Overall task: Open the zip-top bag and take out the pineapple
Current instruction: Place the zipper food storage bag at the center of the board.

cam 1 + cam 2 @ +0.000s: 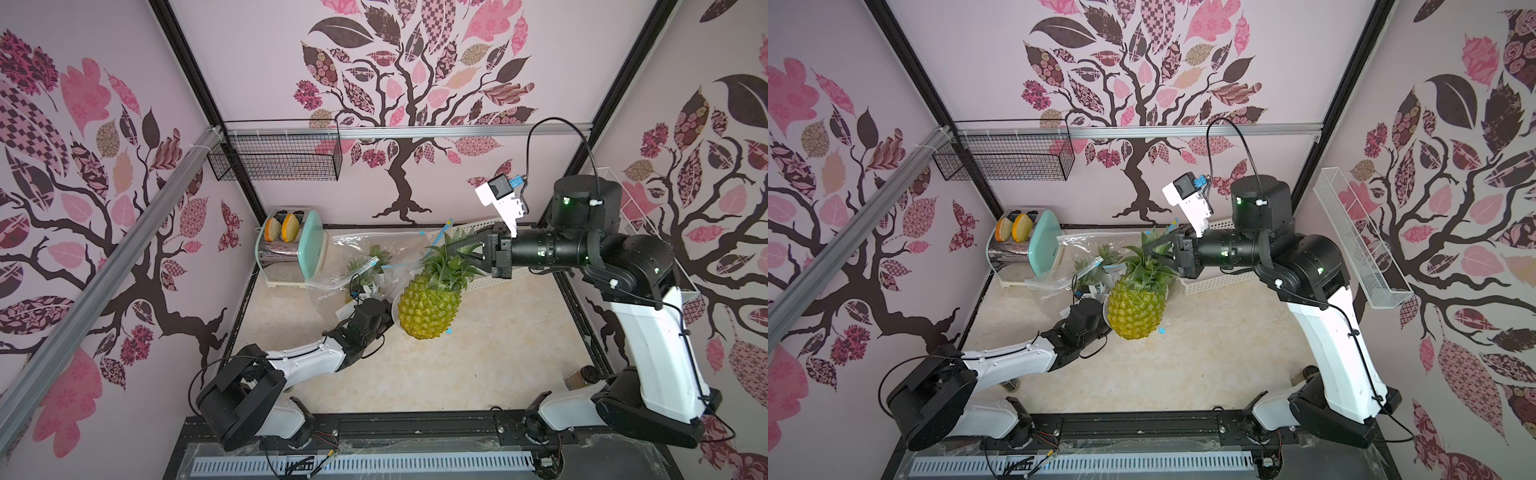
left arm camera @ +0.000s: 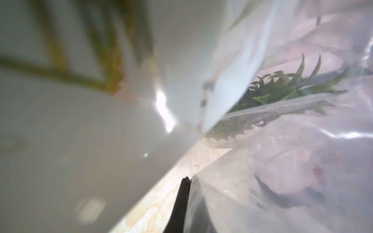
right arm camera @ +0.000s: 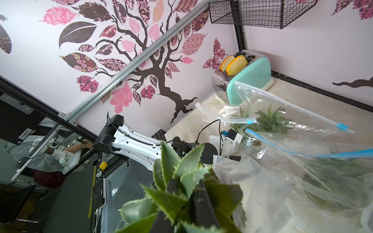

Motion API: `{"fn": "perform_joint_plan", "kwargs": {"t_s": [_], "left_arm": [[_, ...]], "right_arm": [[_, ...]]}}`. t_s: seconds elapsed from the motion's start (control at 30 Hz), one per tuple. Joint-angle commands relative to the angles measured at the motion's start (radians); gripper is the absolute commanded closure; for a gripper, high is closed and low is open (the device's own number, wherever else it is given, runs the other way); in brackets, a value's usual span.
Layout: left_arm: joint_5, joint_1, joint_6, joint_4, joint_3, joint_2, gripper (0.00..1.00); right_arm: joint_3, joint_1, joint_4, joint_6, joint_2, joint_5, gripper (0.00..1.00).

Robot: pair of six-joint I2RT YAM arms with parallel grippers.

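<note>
In both top views my right claw [image 1: 457, 250] [image 1: 1154, 248] is pinched narrow on the leafy crown of the pineapple [image 1: 430, 309] [image 1: 1136, 311]. The fruit is mid-table, tilted with its crown toward 1 o'clock. Its base is clear of the table [image 1: 478, 365] [image 1: 1204, 365]. My left claw [image 1: 376, 309] [image 1: 1090, 313] lies low at the fruit's 9 o'clock, its tips hidden under the clear zip-top bag [image 1: 345, 282] [image 1: 1050, 286]. The bag sprawls from the fruit's 10 to 12 o'clock, toward the toaster [image 1: 309, 249] [image 1: 1044, 241] in the 10 o'clock corner.

From my left wrist, the left claw [image 2: 184, 187] is pressed fully together, a single dark tip. The zip-top bag [image 2: 282, 161] lies right against it. I cannot tell whether film is pinched inside.

From my right wrist, the right claw [image 3: 185, 187] squeezes the pineapple [image 3: 175, 171] by its leaves. The zip-top bag [image 3: 262, 181] is crumpled just beside, with a blue zip strip [image 3: 314, 155] running across it.
</note>
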Motion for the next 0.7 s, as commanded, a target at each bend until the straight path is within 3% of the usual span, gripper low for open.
{"fn": "perform_joint_plan", "kwargs": {"t_s": [0.0, 0.33, 0.67], "left_arm": [[-0.041, 0.03, 0.01, -0.117, 0.001, 0.022, 1.0], [0.082, 0.083, 0.096, -0.037, 0.137, -0.087, 1.0], [0.198, 0.105, 0.116, -0.016, 0.36, -0.095, 1.0]], "right_arm": [[0.059, 0.002, 0.202, 0.053, -0.07, -0.158, 1.0], [0.013, 0.002, 0.212, 0.086, -0.105, -0.284, 1.0], [-0.039, 0.002, 0.198, 0.072, -0.161, -0.272, 1.0]]}}
